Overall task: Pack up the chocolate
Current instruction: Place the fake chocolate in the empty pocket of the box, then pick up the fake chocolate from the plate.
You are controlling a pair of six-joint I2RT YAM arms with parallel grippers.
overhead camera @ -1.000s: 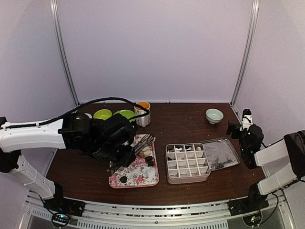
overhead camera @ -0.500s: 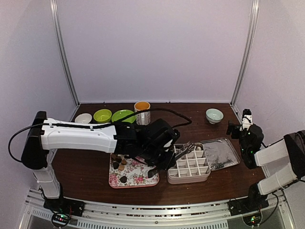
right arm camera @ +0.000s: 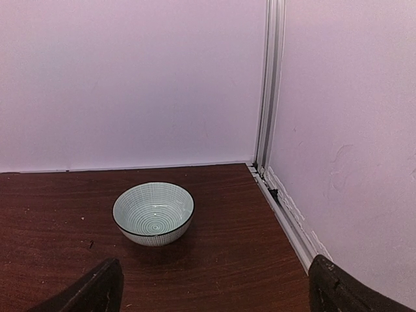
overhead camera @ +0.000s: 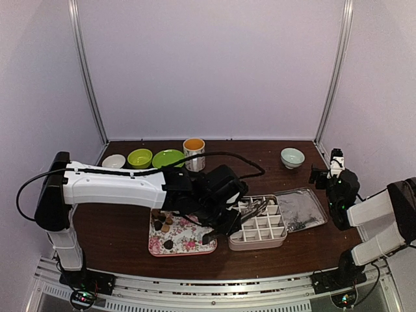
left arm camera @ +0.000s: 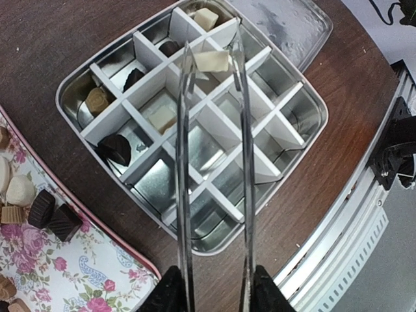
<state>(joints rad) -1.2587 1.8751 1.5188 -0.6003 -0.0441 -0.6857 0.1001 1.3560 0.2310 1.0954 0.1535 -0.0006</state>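
**Pale piece over the tin — drop pending**

Left end effector [left arm camera: 214, 294] is squeezing the tongs [left arm camera: 182, 162], and their tips are pinching one pale chocolate [left arm camera: 211, 61] above a far compartment of the divided tin [left arm camera: 297, 120] — slim blades likely fitting where thick fingers would not. More pieces are lying on the flowered tray [left arm camera: 84, 273]. Right end effector [right arm camera: 214, 289] is idling, spread wide, facing a bowl [right arm camera: 153, 212] on the desk [right arm camera: 52, 214].

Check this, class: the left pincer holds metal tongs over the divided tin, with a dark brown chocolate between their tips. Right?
Wrong in one respect: the chocolate between the tips is pale cream, not dark brown, as the left wrist view shows. The left pincer does hold the tongs over the divided tin.
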